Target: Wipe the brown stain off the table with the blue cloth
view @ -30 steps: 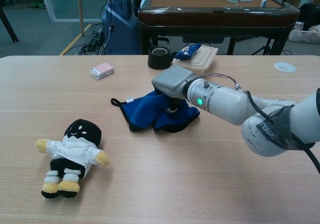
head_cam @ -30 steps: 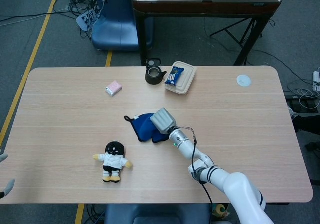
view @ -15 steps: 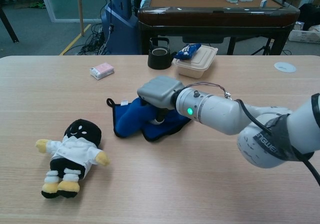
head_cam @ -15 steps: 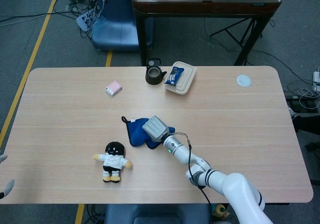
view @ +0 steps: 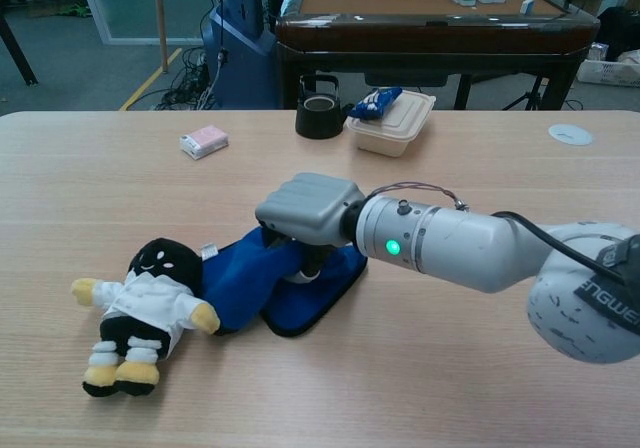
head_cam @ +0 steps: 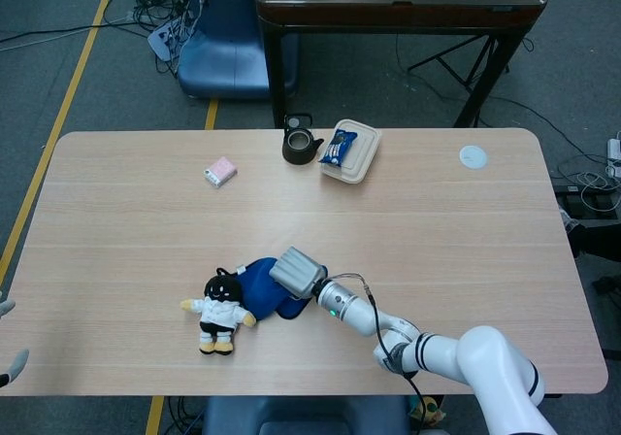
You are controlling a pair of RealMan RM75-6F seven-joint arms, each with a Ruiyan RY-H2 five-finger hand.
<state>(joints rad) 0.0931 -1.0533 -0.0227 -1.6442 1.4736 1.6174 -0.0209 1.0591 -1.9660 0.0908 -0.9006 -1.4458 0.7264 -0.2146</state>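
Note:
The blue cloth (head_cam: 254, 284) (view: 250, 278) lies crumpled on the table just left of centre, and its left edge touches the plush doll (head_cam: 221, 309) (view: 150, 308). My right hand (head_cam: 298, 271) (view: 305, 210) presses down on the cloth's right part. Its grey back faces up, and its dark fingers reach down into the folds and hold the fabric. No brown stain shows on the wood in either view. Of my left hand (head_cam: 10, 357), only grey fingertips show at the lower left edge of the head view, apart and holding nothing.
At the table's far side stand a black teapot (head_cam: 301, 144) (view: 319, 113) and a beige lunch box (head_cam: 354, 153) (view: 400, 118) with a blue packet on it. A small pink box (head_cam: 221, 171) (view: 204, 140) lies far left, and a white disc (head_cam: 473, 156) (view: 570, 134) far right.
My right hand has dragged the blue cloth leftward and toward the near edge, from the table's centre until it touches the doll. The left hand has not moved.

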